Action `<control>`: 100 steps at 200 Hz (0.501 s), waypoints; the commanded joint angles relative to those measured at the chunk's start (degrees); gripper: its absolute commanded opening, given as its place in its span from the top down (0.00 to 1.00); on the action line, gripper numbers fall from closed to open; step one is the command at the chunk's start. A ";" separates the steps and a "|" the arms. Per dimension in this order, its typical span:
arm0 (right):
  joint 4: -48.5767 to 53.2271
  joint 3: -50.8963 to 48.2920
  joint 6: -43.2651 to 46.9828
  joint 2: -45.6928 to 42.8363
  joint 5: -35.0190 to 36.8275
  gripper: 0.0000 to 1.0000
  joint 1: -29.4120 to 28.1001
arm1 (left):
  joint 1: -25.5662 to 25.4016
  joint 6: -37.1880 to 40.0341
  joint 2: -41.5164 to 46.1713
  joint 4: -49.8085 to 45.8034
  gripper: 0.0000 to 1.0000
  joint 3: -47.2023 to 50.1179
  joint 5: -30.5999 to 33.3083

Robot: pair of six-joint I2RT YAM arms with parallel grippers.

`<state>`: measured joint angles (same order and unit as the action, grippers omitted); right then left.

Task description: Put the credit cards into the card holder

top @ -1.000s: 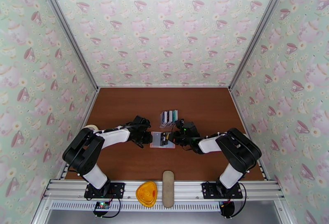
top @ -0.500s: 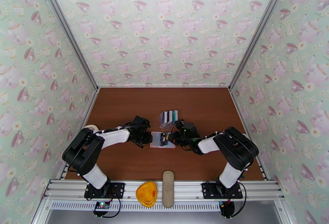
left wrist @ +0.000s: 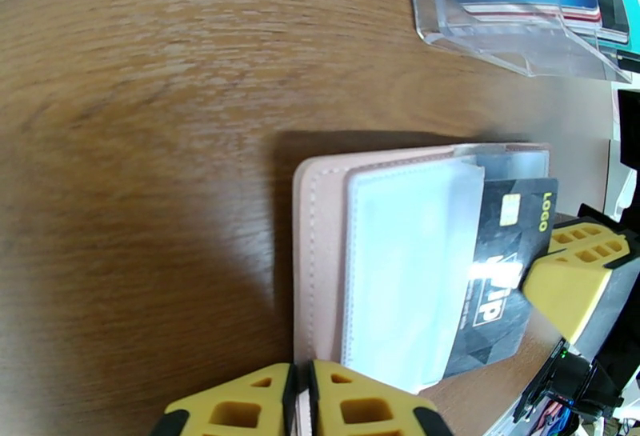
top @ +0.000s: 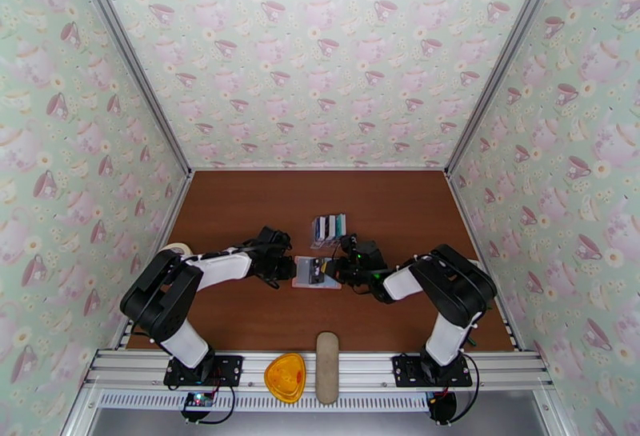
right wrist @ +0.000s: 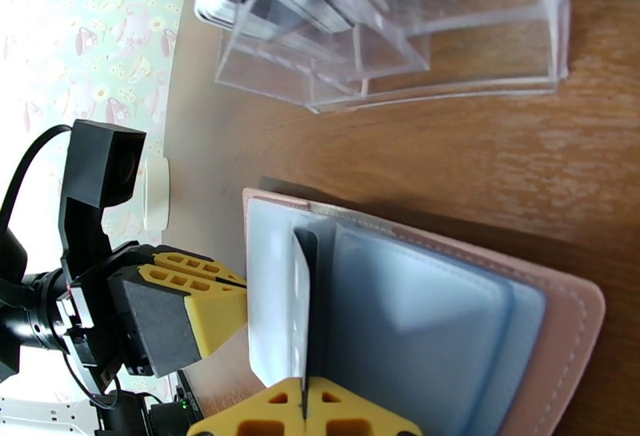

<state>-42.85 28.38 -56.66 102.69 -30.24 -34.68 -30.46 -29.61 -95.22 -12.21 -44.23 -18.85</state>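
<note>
Your card holder (top: 314, 273) lies open & flat near mid-table: pale pink w/ a stitched edge, translucent sleeves fanned on top. One black card (left wrist: 506, 266) w/ a gold chip & "LOGO" print is partly tucked among the sleeves, its other end sticking out past them. Can't tell if it's inside a pocket or just between two. The rest of the credit cards (top: 329, 226) stand in a row, dark & light stripes, in a clear rack (left wrist: 512, 50) just behind the holder, not touching it. One there is blue w/ a chip.
</note>
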 commanded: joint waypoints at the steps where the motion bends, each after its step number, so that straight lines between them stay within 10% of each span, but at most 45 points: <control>1: -0.04 -0.71 -1.24 1.66 1.28 0.98 -0.93 | -0.71 -0.36 -3.68 -3.53 0.84 3.28 0.91; 100: 29.64 7.04 7.59 -8.57 8.96 0.58 -2.73 | -0.74 -0.78 -3.60 -2.63 0.85 3.78 0.61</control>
<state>-27.22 32.03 -53.28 96.05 -25.58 -36.60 -30.46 -30.02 -95.13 -11.11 -43.75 -19.03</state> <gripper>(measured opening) 0.393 0.152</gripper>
